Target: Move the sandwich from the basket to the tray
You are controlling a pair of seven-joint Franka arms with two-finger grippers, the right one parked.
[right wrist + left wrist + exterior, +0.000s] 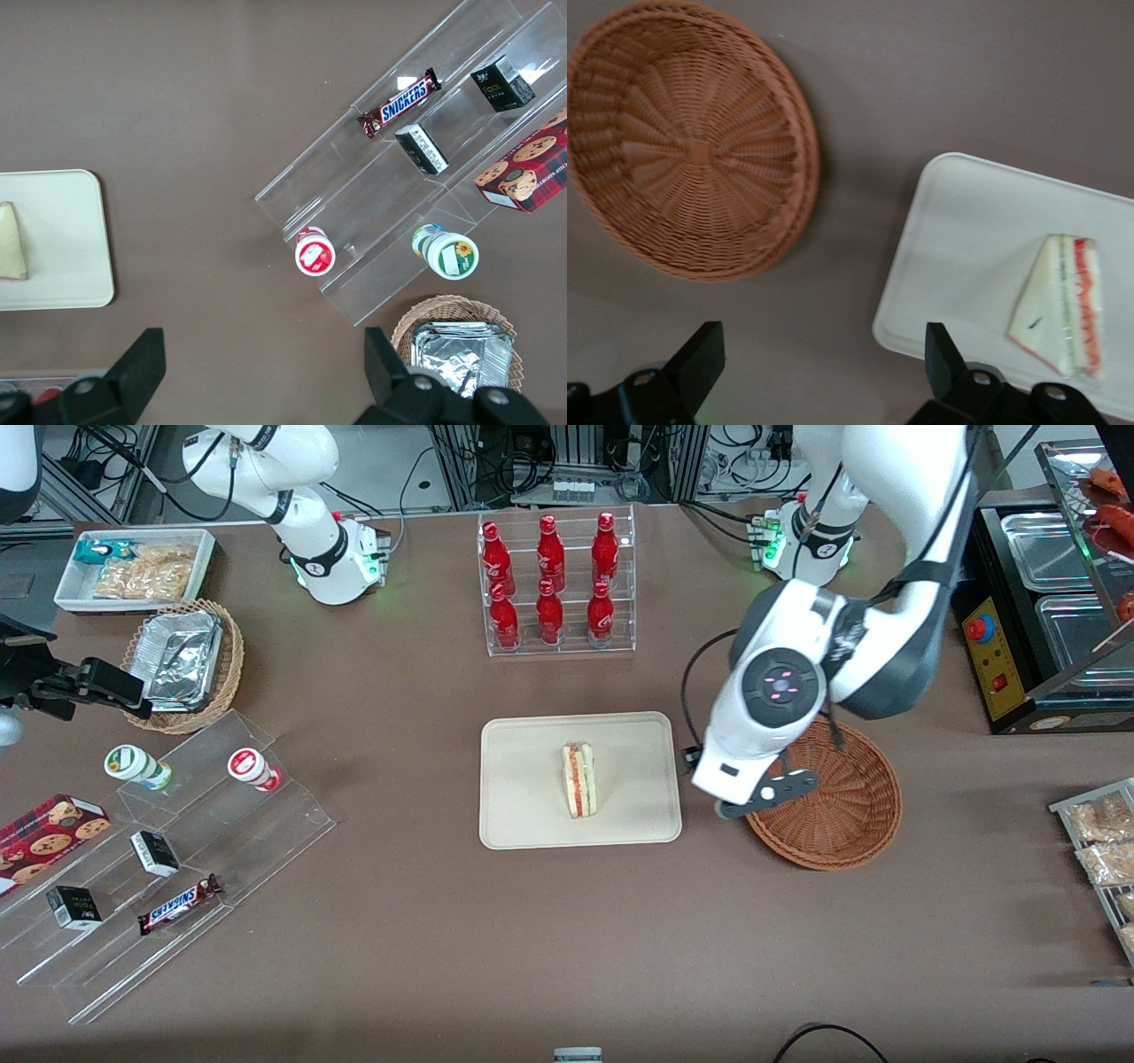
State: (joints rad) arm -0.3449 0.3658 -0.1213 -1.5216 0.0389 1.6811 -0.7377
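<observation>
Sandwich point(579, 780) lies on the tray point(523, 779) at the center of the front view, its striped cut edge turned up, near the tray's middle. The gripper point(767, 794) hangs right of center in that frame, over the strip of brown table point(425, 939) between the tray's edge and the basket point(850, 815), overlapping the basket's rim. The sandwich sits well apart from it, with nothing held between the fingers. At top center a clear rack point(558, 584) holds 6 red bottles.

From the left wrist camera, the gripper point(824, 359) has its 2 dark fingers point(700, 359) spread wide with only bare table showing in the gap. The basket point(691, 142) shows nothing inside it. The tray point(966, 239) carries the sandwich point(1063, 301), which lies off to one side of the spread fingers, touching neither.

From the right wrist camera, the tray point(62, 239) shows at the left edge of the frame with a pale corner of the sandwich point(11, 241) on it. A clear stepped display point(399, 168) fills the upper right, holding a Snickers bar point(399, 104).
</observation>
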